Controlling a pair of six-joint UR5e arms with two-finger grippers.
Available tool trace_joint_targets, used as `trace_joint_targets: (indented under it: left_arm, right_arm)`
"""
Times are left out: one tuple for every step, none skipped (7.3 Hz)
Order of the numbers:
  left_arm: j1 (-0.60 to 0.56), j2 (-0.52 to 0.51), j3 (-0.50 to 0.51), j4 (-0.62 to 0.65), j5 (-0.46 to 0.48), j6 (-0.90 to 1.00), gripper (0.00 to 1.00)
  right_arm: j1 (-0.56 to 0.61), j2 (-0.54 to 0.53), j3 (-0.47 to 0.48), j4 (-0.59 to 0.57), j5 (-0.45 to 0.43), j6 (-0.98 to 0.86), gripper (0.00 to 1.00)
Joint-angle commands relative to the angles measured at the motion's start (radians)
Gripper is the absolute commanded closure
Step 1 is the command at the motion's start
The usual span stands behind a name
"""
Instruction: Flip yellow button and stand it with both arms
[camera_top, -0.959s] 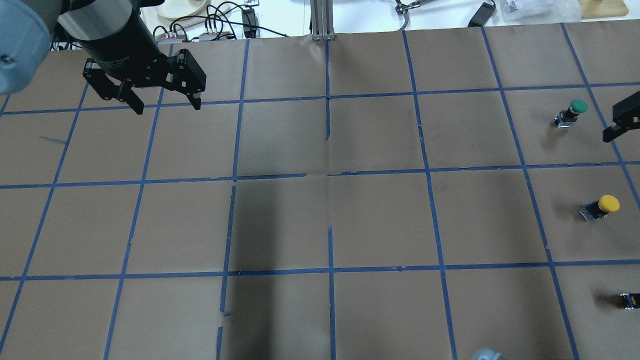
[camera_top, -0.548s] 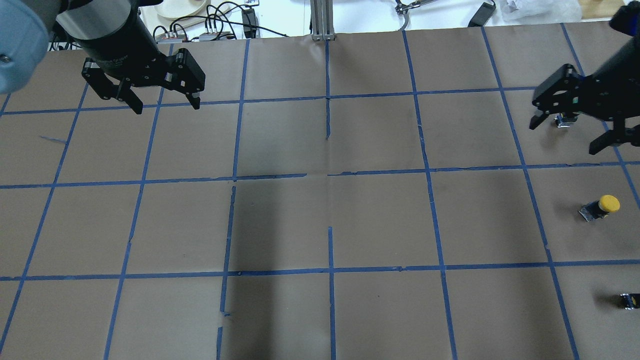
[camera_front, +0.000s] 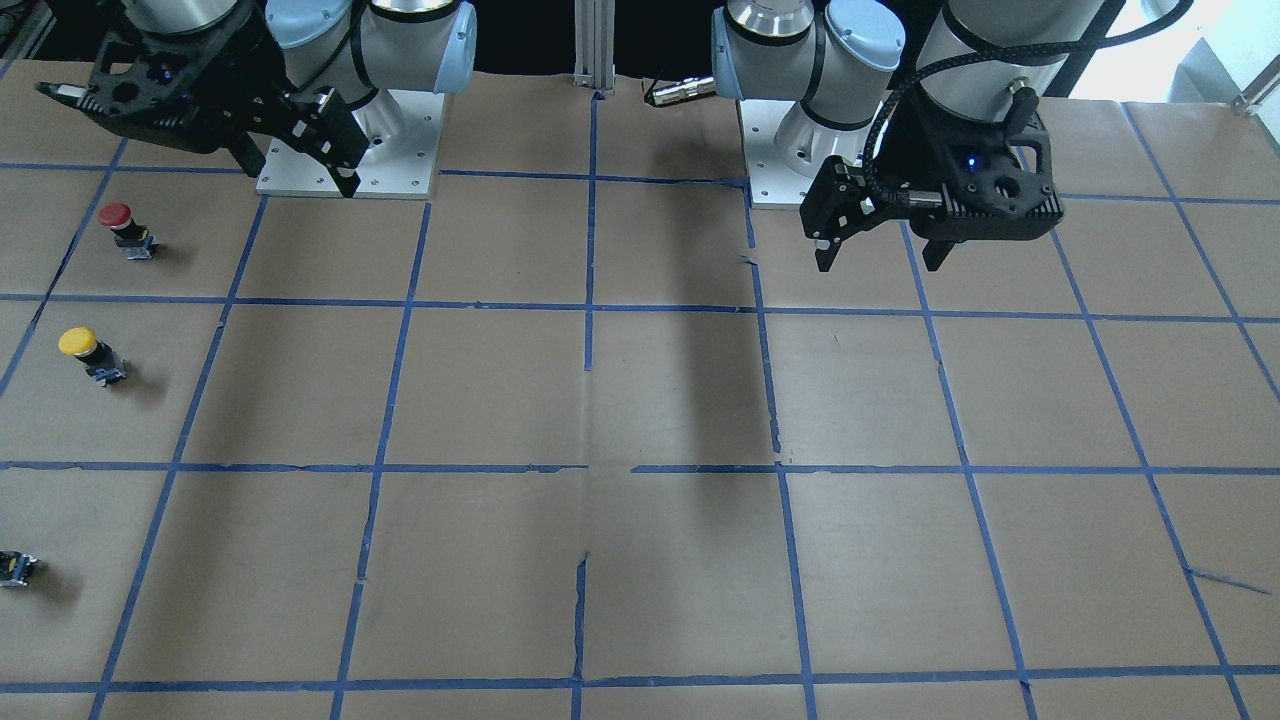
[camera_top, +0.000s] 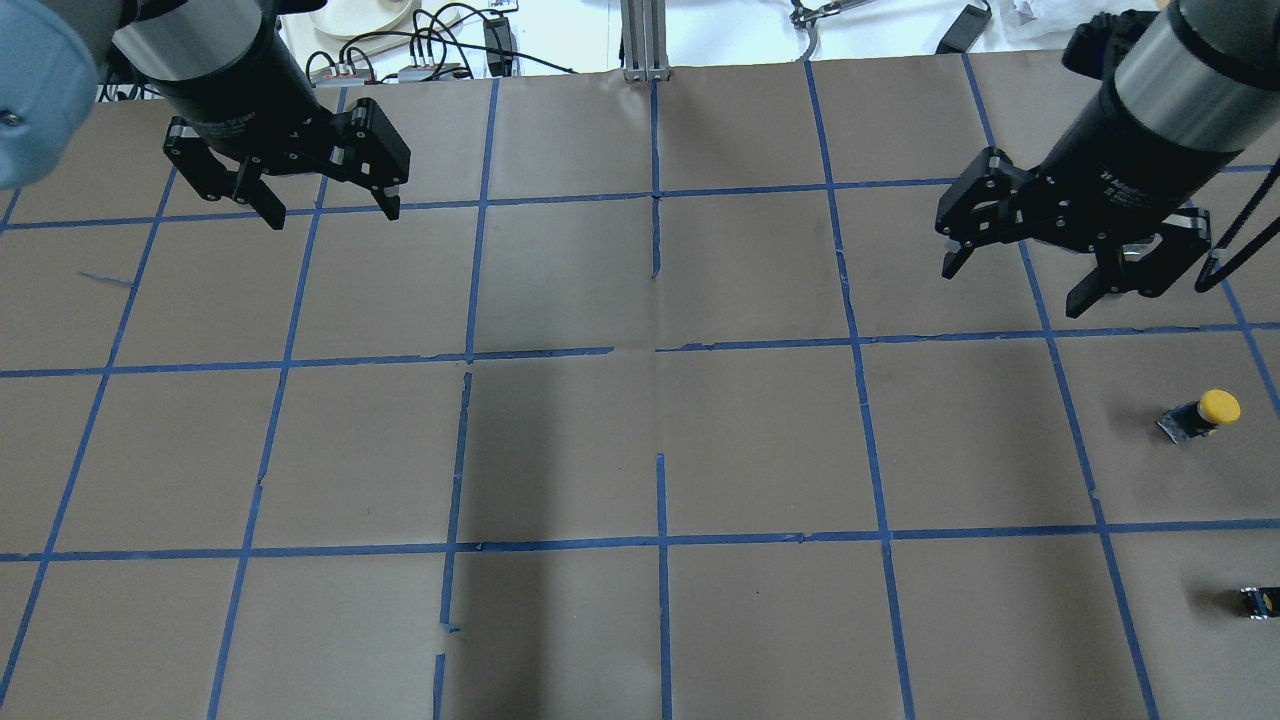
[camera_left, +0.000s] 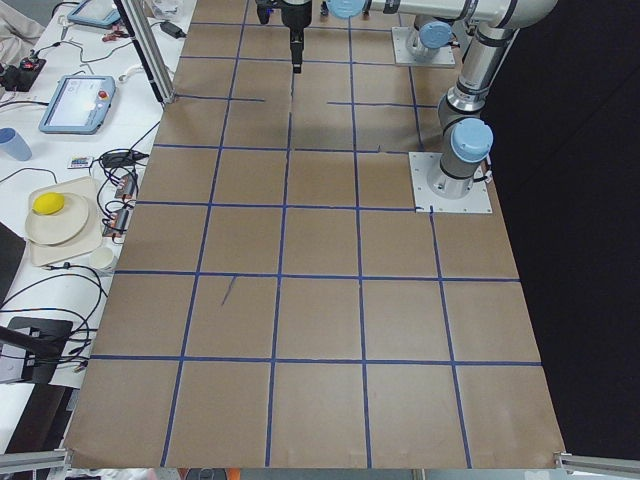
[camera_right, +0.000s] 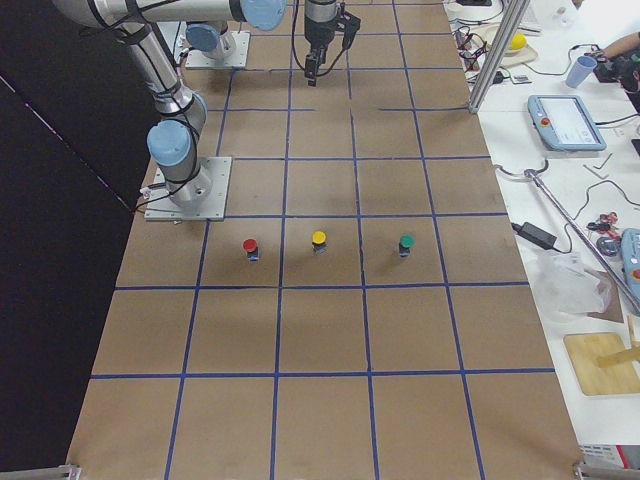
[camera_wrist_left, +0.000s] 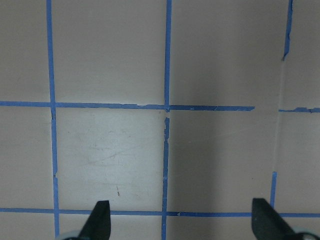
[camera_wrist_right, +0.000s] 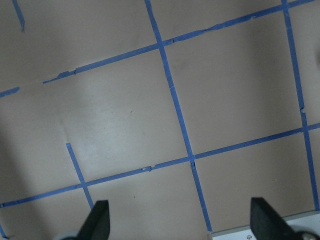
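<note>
The yellow button (camera_top: 1205, 412) has a round yellow cap on a short black-and-grey body. It sits on the brown paper at the table's right side, cap uppermost, and also shows in the front view (camera_front: 85, 352) and the right side view (camera_right: 319, 241). My right gripper (camera_top: 1012, 290) is open and empty, hovering a grid square to the left of the button; it shows in the front view (camera_front: 300, 178) too. My left gripper (camera_top: 335, 215) is open and empty, far away over the table's left side, also in the front view (camera_front: 878, 262).
A red-capped button (camera_front: 118, 220) stands nearer my base than the yellow one. A green-capped button (camera_right: 406, 243) stands farther out, and the right gripper hides it from overhead. Blue tape lines grid the brown paper (camera_top: 660, 440). The arms' white base plates (camera_front: 390, 140) lie at my edge of the table.
My right arm has swung in from the right edge toward the left and now covers the green button overhead. The left gripper and the yellow button have not moved.
</note>
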Motion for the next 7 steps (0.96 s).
trace_joint_targets:
  left_arm:
    - [0.004,-0.001,-0.002,0.000,-0.003,0.000,0.00]
    - [0.004,0.001,-0.001,0.000,-0.003,0.000,0.00]
    - [0.004,-0.001,-0.002,0.000,-0.003,0.000,0.00]
    - [0.004,0.001,-0.001,0.000,-0.003,0.000,0.00]
    - [0.004,-0.001,-0.001,0.000,-0.003,0.000,0.00]
    - [0.004,-0.001,-0.001,0.000,-0.003,0.000,0.00]
    - [0.004,-0.001,0.001,0.000,-0.003,0.000,0.00]
  right_arm:
    - [0.046,0.013,0.012,-0.012,-0.035,-0.018,0.00]
    - [0.048,0.024,0.015,-0.017,-0.049,-0.020,0.00]
    - [0.032,0.025,0.015,-0.008,-0.069,-0.021,0.00]
    - [0.020,0.025,0.013,-0.008,-0.065,-0.020,0.00]
    - [0.005,0.024,0.006,-0.005,-0.060,-0.006,0.00]
    - [-0.004,0.022,0.004,-0.005,-0.057,-0.006,0.00]
    - [-0.005,0.021,0.010,-0.005,-0.062,-0.006,0.00]
